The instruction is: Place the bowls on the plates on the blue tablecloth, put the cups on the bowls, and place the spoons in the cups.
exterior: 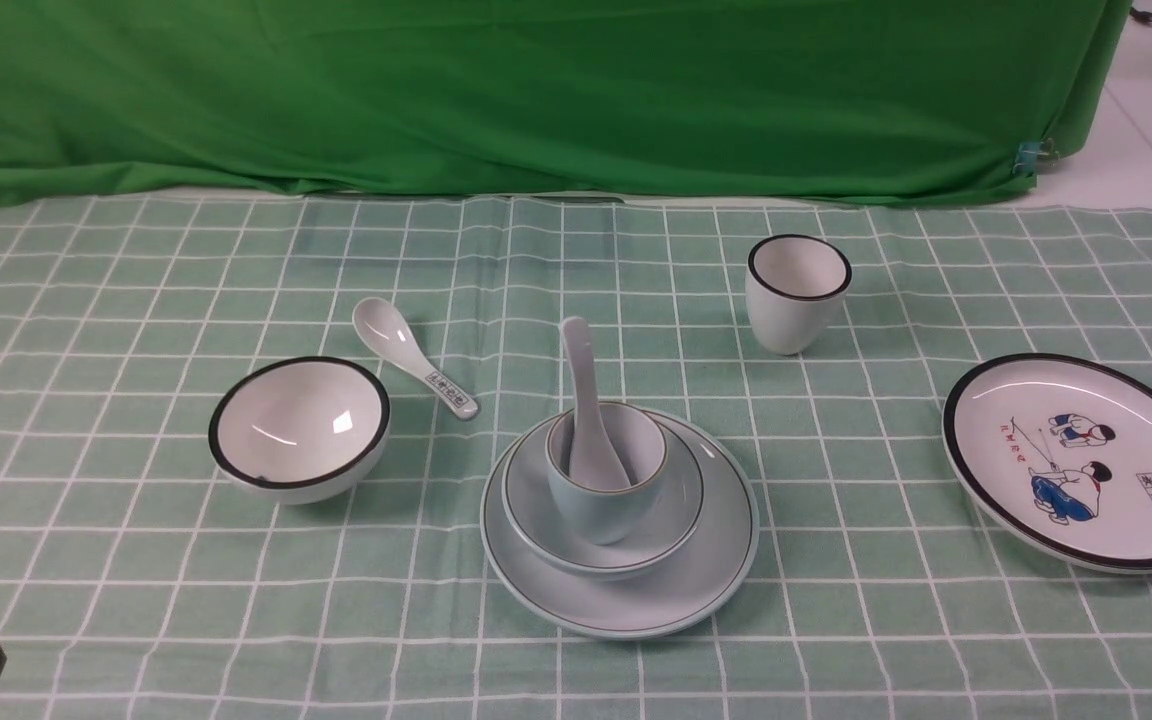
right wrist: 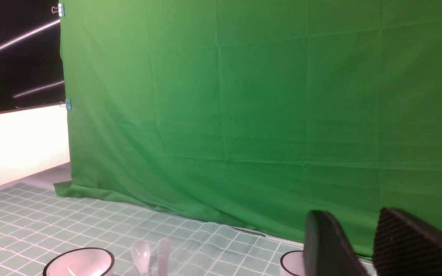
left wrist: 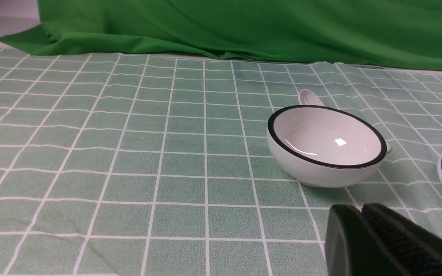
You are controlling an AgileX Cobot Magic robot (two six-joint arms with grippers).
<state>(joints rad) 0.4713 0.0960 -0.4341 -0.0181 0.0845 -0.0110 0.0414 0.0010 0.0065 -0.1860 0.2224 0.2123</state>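
One finished stack is sitting nearest you at centre: the pale blue plate [exterior: 636,590] is carrying the pale blue bowl [exterior: 671,525], the pale blue cup [exterior: 604,495] and the plain spoon [exterior: 588,420]. Your left gripper [left wrist: 361,218] is hovering near-left with its jaws pressed together, empty. Left of centre, the white bowl [exterior: 298,427] is resting on the blue tablecloth [exterior: 86,330]; the cartoon plate [exterior: 1081,458] is lying far right. Farther back, the patterned spoon [exterior: 412,356] and white cup [exterior: 797,291] are waiting. Your right gripper [right wrist: 363,241] is holding its jaws slightly apart, empty.
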